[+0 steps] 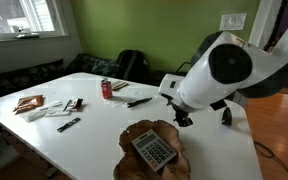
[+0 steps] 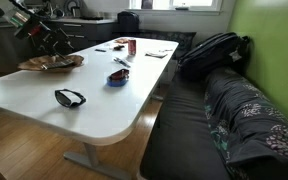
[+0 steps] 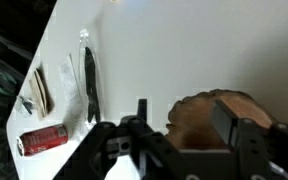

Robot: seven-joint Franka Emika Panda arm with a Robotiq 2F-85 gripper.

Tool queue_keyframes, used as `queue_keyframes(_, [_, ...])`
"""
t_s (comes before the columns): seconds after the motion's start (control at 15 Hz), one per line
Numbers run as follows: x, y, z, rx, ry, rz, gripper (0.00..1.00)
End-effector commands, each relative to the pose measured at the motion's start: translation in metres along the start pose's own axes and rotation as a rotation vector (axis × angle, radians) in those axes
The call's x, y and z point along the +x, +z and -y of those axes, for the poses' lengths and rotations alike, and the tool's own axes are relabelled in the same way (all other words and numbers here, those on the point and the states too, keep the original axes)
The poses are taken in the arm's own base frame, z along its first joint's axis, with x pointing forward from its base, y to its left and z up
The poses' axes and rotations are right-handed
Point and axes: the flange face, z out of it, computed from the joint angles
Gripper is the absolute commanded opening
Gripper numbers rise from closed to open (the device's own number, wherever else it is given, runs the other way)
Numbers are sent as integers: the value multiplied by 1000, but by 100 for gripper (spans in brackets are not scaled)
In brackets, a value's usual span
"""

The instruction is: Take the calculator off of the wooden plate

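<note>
The grey calculator (image 1: 154,151) lies flat on the brown wavy-edged wooden plate (image 1: 134,136) at the near edge of the white table. The plate also shows in an exterior view (image 2: 52,63) and in the wrist view (image 3: 214,104); the calculator is hidden in the wrist view. My gripper (image 1: 184,116) hangs above the table just beyond the plate's far edge, apart from the calculator. In the wrist view the gripper (image 3: 184,125) is open and empty, with the plate's edge between its fingers.
A red can (image 1: 107,89), a black pen (image 1: 139,101) and small packets (image 1: 29,103) lie further back on the table. In an exterior view a blue dish (image 2: 117,78) and sunglasses (image 2: 70,97) lie on the table, and a backpack (image 2: 214,50) sits on the couch.
</note>
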Motion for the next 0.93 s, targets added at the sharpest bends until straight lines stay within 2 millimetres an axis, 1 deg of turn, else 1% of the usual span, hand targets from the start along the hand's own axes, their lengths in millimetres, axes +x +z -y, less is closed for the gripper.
queue_keyframes(0.0, [-4, -4, -3, -4, 25, 4, 75])
queue_keyframes(0.07, [-6, -7, -5, -9, 40, 4, 84])
queue_keyframes(0.13, [-8, -10, -7, -14, 47, 3, 100])
queue_keyframes(0.2, [1, -11, -7, 6, 61, -22, 99])
queue_keyframes(0.27, [5, -7, -14, 24, 152, 25, 100])
queue_keyframes(0.33, [1, 0, -29, 53, 216, 29, 100])
queue_keyframes(0.47, [-16, 15, -49, 105, 300, 54, 100])
queue_keyframes(0.67, [-34, 32, -66, 171, 449, 104, 100])
queue_keyframes(0.73, [-36, 36, -70, 200, 499, 110, 100])
queue_keyframes(0.87, [-32, 36, -75, 269, 592, 97, 100])
